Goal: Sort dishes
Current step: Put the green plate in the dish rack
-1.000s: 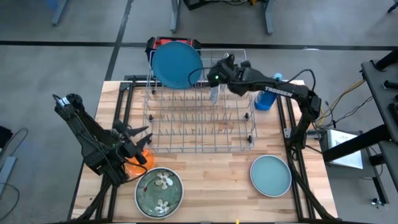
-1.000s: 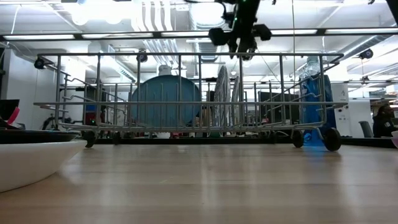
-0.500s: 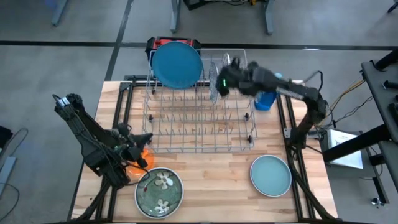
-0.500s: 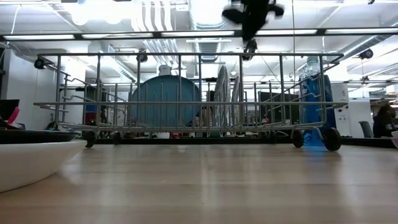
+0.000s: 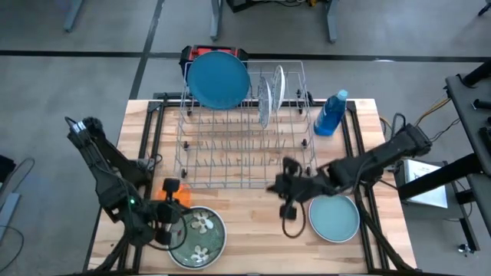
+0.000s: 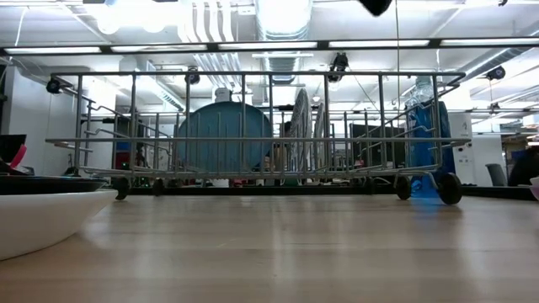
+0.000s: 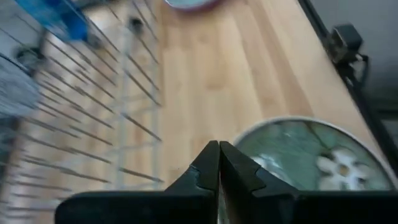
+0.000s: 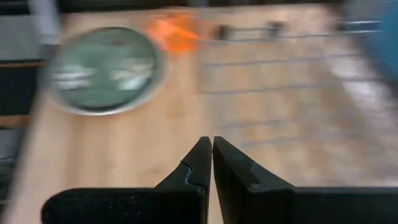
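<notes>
A large blue plate [image 5: 218, 79] and two paler plates [image 5: 268, 96] stand on edge in the wire rack [image 5: 245, 157]. On the table lie a green flower-patterned plate [image 5: 201, 234], a small orange plate [image 5: 177, 197] and a pale teal plate [image 5: 335, 217]. My left gripper [image 7: 219, 146] is shut on nothing at the green plate's left rim [image 5: 173, 224]. My right gripper [image 8: 210, 144] is shut on nothing, above the wood between the rack's near side and the teal plate [image 5: 275, 186], pointing toward the table's left.
A blue spray bottle [image 5: 328, 115] stands right of the rack. In the low view a white dish rim [image 6: 34, 220] sits close at the left. Bare wood [image 5: 253, 222] lies between the green plate and the teal plate.
My right gripper has swung from the plates at the rack's far side toward the table's near edge, sinking and turning to face left. My left gripper has shut over the orange plate, then moved nearer to the green plate and turned toward the right. The orange plate stays on the table.
</notes>
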Robot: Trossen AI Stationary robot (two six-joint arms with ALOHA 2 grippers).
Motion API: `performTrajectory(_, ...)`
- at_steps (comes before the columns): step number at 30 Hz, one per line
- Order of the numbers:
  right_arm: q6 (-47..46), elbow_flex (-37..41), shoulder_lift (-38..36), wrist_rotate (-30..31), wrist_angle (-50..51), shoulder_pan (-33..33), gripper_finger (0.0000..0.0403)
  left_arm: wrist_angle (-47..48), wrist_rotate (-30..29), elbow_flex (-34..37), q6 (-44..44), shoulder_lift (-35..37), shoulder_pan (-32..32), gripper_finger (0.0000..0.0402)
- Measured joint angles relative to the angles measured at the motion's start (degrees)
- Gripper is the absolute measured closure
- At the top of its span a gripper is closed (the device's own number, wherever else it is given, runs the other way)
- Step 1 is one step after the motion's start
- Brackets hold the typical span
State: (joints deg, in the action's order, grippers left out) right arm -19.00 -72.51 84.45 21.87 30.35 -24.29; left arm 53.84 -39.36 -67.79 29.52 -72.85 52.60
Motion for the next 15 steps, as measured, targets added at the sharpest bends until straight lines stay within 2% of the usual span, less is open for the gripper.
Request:
performTrajectory(3, -2.0, 5.7, 0.8, -3.4, -12.6, -1.9, 0.0395, -0.1, 3.9, 0.0, 2.9, -2.3, 0.0, 0.0401)
performTrajectory(7, -9.8, 11.7, 3.1, -4.0, -25.2, -3.0, 0.0394, 0.2, 10.7, 0.0, 4.4, -6.0, 0.1, 0.0401)
performTrajectory(11, -17.2, 15.0, 7.3, -4.0, -33.2, -3.5, 0.0394, -0.9, 17.2, 0.1, 6.0, -9.7, 0.4, 0.0401)
performTrajectory(15, -21.9, 13.7, 11.4, -4.9, -34.0, -5.1, 0.0393, -0.9, 18.2, 0.1, 8.0, -13.0, 2.1, 0.0401)
